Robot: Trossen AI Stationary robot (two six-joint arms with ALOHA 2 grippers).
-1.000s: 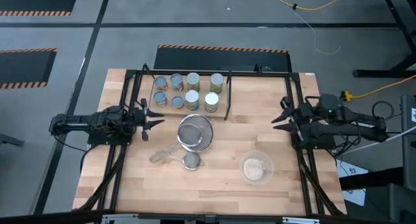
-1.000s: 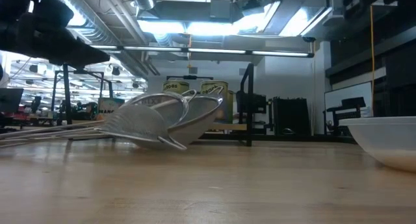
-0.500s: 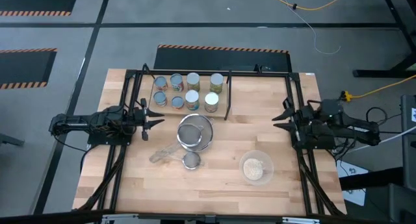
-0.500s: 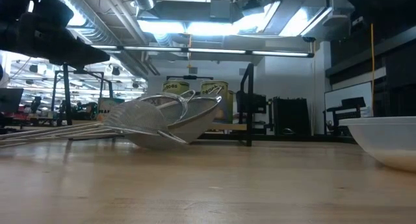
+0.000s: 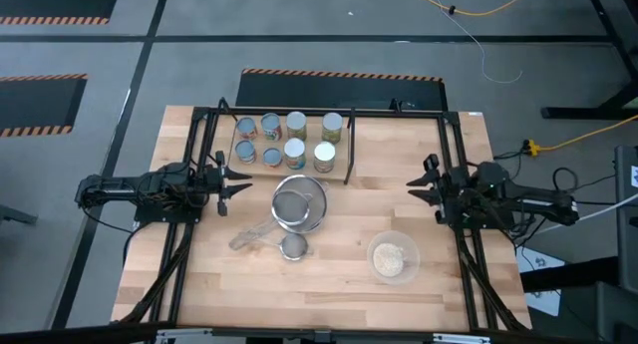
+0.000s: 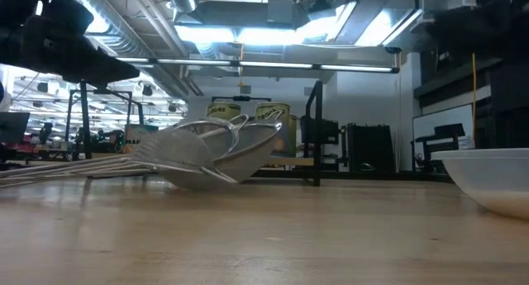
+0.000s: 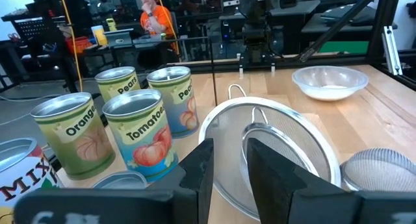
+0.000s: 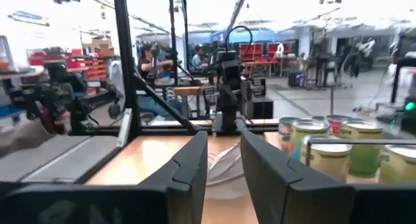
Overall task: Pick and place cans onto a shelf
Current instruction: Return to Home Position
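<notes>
Several cans (image 5: 286,140) stand upright on the shelf (image 5: 349,163), a black rod rack at the table's far middle. In the left wrist view they show close by with Orange (image 7: 68,134), Tomato (image 7: 140,134) and Peach (image 7: 171,102) labels. They also appear in the right wrist view (image 8: 328,146) and, behind the strainers, in the low view (image 6: 271,116). My left gripper (image 5: 239,182) hovers open at the table's left side, pointing level toward the middle. My right gripper (image 5: 417,182) hovers open at the right side, facing it. Neither holds anything.
A large mesh strainer (image 5: 299,202), a medium one and a small one (image 5: 292,246) lie mid-table in front of the shelf. A glass bowl (image 5: 393,256) of beige stuff stands near the right. Black frame rails (image 5: 451,155) run along both table sides. People show in the room beyond (image 7: 151,10).
My right arm has folded down, and its gripper has sunk and shifted a little toward the table's middle, tipping closer to level. Its fingers stay open.
</notes>
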